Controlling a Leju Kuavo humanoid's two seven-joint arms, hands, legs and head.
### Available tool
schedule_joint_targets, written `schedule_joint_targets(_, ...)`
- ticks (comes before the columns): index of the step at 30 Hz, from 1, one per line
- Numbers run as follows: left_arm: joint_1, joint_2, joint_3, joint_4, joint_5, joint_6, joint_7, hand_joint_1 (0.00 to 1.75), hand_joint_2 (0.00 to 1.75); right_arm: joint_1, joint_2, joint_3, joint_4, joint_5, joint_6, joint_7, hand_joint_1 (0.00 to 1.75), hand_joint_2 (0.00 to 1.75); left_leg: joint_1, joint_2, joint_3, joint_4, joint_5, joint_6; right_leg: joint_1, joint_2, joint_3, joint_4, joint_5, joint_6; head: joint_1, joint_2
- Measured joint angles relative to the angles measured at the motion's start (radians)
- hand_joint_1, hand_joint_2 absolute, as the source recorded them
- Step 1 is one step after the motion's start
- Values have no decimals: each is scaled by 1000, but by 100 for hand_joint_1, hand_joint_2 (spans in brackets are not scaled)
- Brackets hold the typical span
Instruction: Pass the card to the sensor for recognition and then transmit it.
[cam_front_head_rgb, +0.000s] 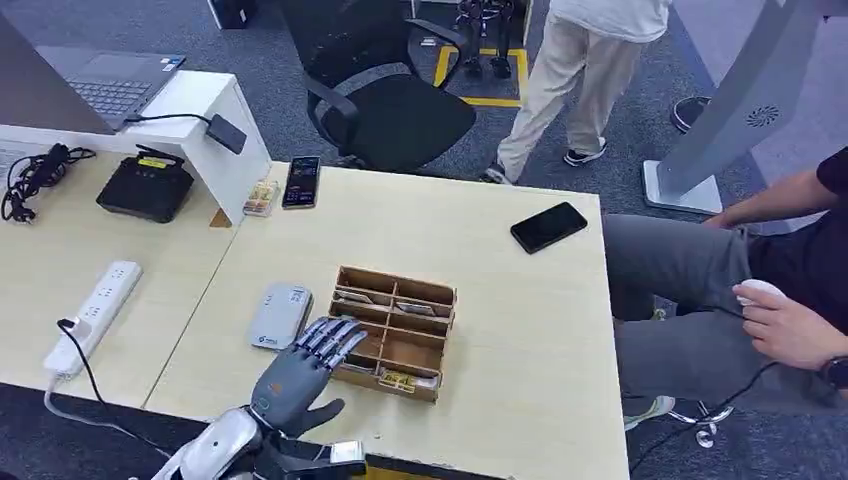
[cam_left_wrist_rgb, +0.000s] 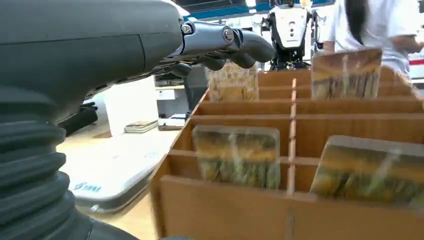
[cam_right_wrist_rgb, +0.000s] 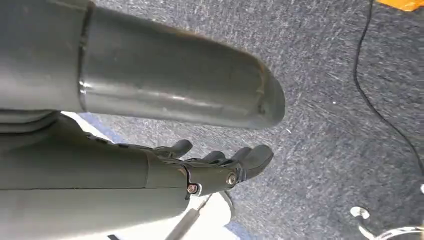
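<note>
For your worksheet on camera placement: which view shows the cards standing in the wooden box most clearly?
The left wrist view: the cards stand close up in the wooden box, though blurred. The head view shows the same box whole, its cards tiny. The right wrist view looks at carpet.

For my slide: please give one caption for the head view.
Left hand reaches over the wooden card box beside the grey sensor.
</note>
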Motion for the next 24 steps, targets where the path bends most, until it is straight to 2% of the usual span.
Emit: schedule_joint_targets(24, -20, -24, -1, 14, 27, -5, -3, 0, 175, -5, 0, 17, 11, 0, 0, 4, 0, 0, 0, 0, 0, 0, 0, 0, 0, 0, 0, 0, 0, 0, 0, 0)
